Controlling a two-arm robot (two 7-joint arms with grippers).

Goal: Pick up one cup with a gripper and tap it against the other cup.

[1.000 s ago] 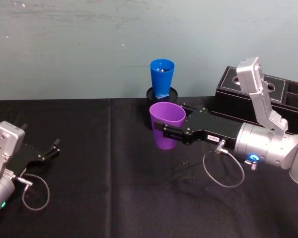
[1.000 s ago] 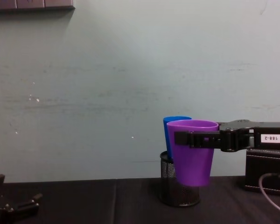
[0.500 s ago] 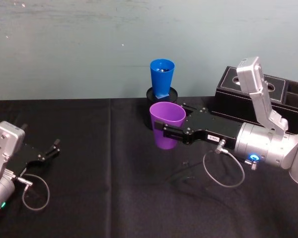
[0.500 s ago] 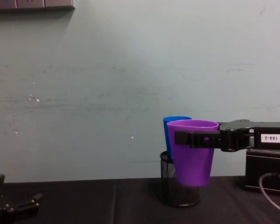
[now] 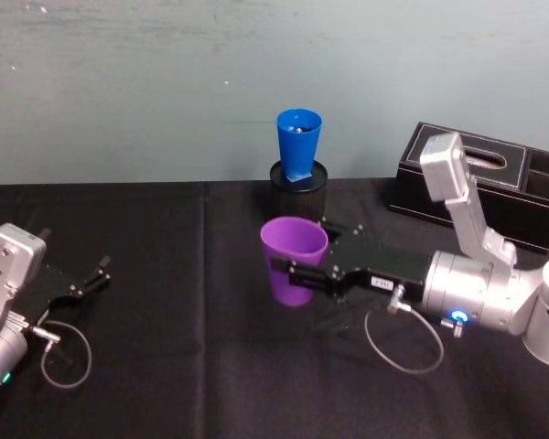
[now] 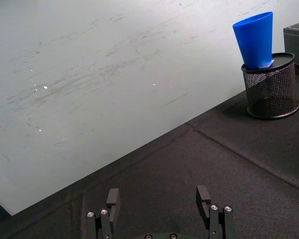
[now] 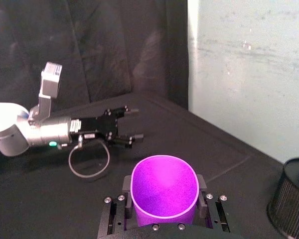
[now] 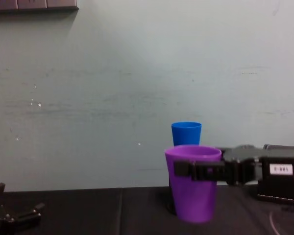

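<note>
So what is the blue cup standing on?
The blue cup stands on an upturned black mesh pen holder. Its base shows on top of the mesh.

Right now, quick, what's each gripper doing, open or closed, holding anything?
Left gripper: open, holding nothing, parked at the table's left.
Right gripper: closed on the purple cup, held near the blue cup.

A lab-like test bench: black-draped table (image 5: 165,366) against a bare scuffed wall (image 5: 119,82)
</note>
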